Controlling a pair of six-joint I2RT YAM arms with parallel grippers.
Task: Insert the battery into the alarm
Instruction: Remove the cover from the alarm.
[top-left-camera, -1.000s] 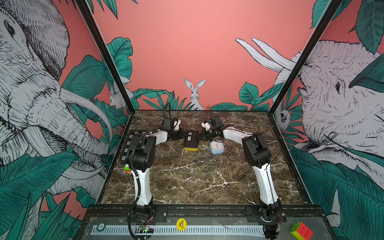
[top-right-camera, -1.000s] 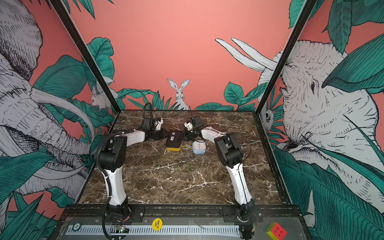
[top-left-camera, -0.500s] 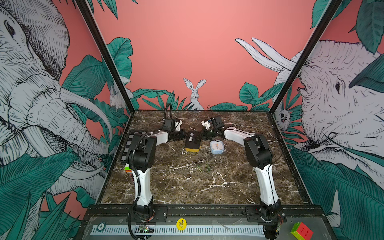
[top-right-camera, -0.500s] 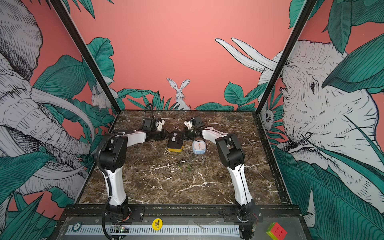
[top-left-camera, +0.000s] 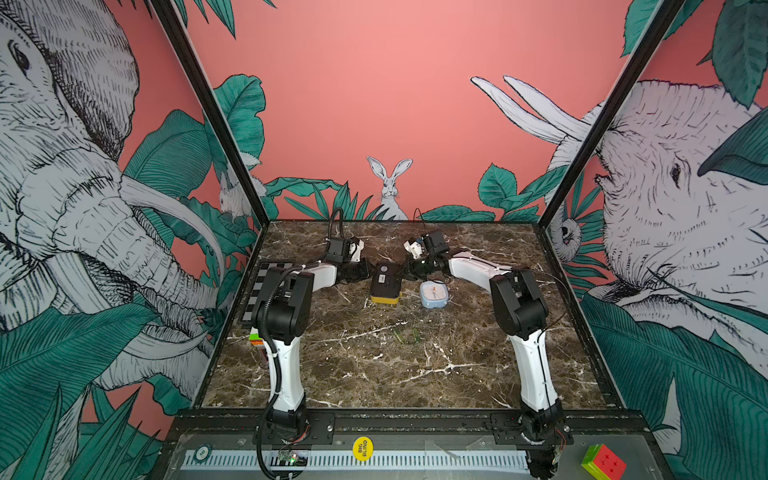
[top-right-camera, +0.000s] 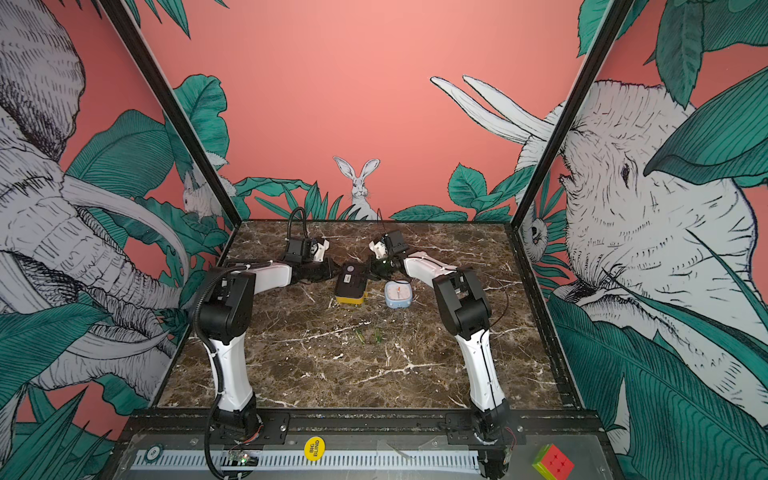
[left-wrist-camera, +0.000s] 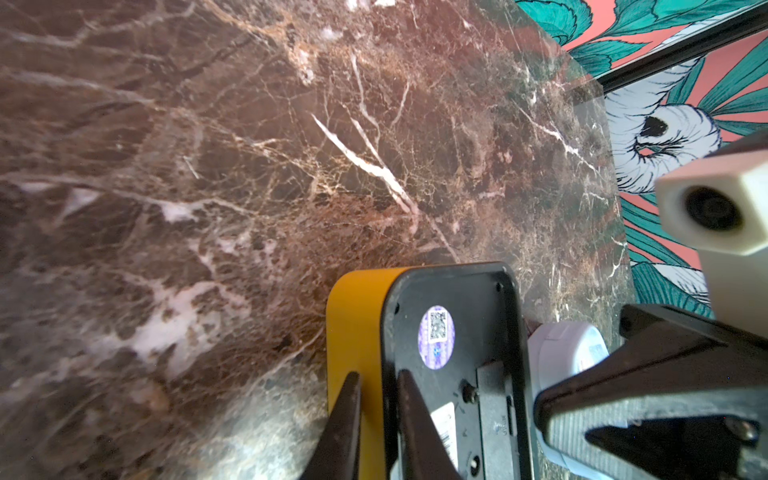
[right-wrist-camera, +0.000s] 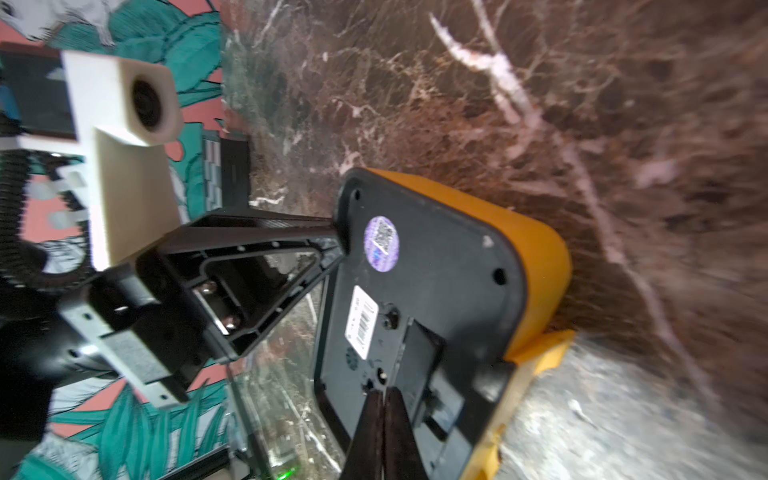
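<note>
The left gripper (left-wrist-camera: 378, 374) comes in from the left edge of the tabletop (top-left-camera: 374, 374) and pinches the rim of the alarm (top-left-camera: 384, 279): one finger lies on the yellow side and the other on the black back, so it is clamped on the alarm and steadies it. The alarm lies back-up near the far edge, about mid-width. Just right of it, the right gripper (right-wrist-camera: 384, 392) has its jaws pressed together with nothing between them, and its tips rest on the alarm's back at the battery compartment (right-wrist-camera: 415, 357). Whether the cover is on or off cannot be told. A small blue clock (top-left-camera: 434, 294) sits just beside the alarm on its right. The batteries (top-left-camera: 400, 336), which look like two thin green cells side by side, lie on bare marble near the middle of the tabletop, well apart from both grippers, toward the near edge from the alarm. Their long axes run roughly from far edge to near edge. They lie slightly right of the alarm, so the right gripper is nearer and is also the free one, and a pick would probably call for its jaws to close across that axis
</note>
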